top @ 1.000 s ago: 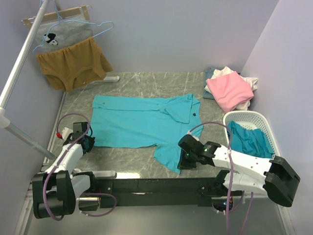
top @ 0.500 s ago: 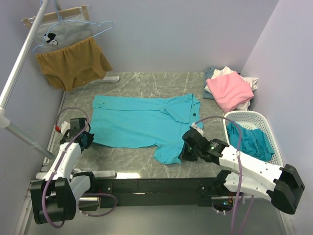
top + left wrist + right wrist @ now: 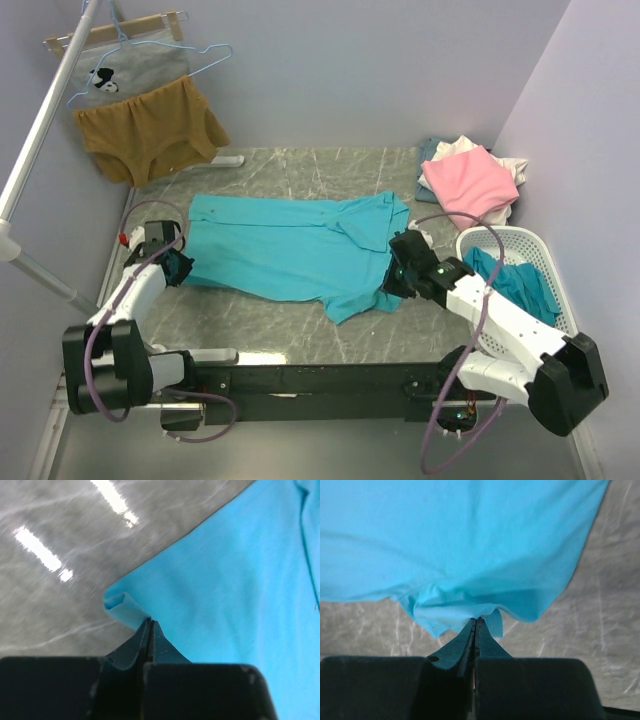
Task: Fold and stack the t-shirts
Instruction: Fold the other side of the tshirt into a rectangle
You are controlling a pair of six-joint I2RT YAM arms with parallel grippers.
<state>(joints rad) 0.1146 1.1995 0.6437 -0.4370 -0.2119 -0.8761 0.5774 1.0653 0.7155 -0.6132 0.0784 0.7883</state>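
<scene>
turquoise t-shirt (image 3: pixel 290 250) lies spread across the middle of the table (image 3: pixel 270 325), collar end toward 3 o'clock, hem end toward 9.

Left gripper (image 3: pixel 178 268) is at the shirt's 8 o'clock corner with its jaws pressed together on the hem. In the wrist view the gripper (image 3: pixel 149 622) pinches a corner of the shirt (image 3: pixel 240 580) that curls into a small roll just above the tips.

Right gripper (image 3: pixel 390 285) is at the shirt's 4 o'clock, jaws closed tight on the sleeve edge. In the wrist view the gripper (image 3: pixel 476 620) nips a bunched fold of the shirt (image 3: pixel 460 540), with the paler underside showing at the pinch. The sleeve is drawn in toward the body and the cloth is wrinkled there.

Basket (image 3: pixel 500 238), white, stands at 3 o'clock just beside the right arm, with a teal t-shirt (image 3: pixel 510 285) crumpled inside. A pile sits at 1 o'clock: pink t-shirt (image 3: pixel 468 185) on top, white t-shirt (image 3: pixel 455 147) under it, apart from the spread shirt.

At 11 o'clock on the back wall hangs a mustard garment (image 3: pixel 150 130), with a grey garment (image 3: pixel 130 72) bearing a cartoon print above it.
</scene>
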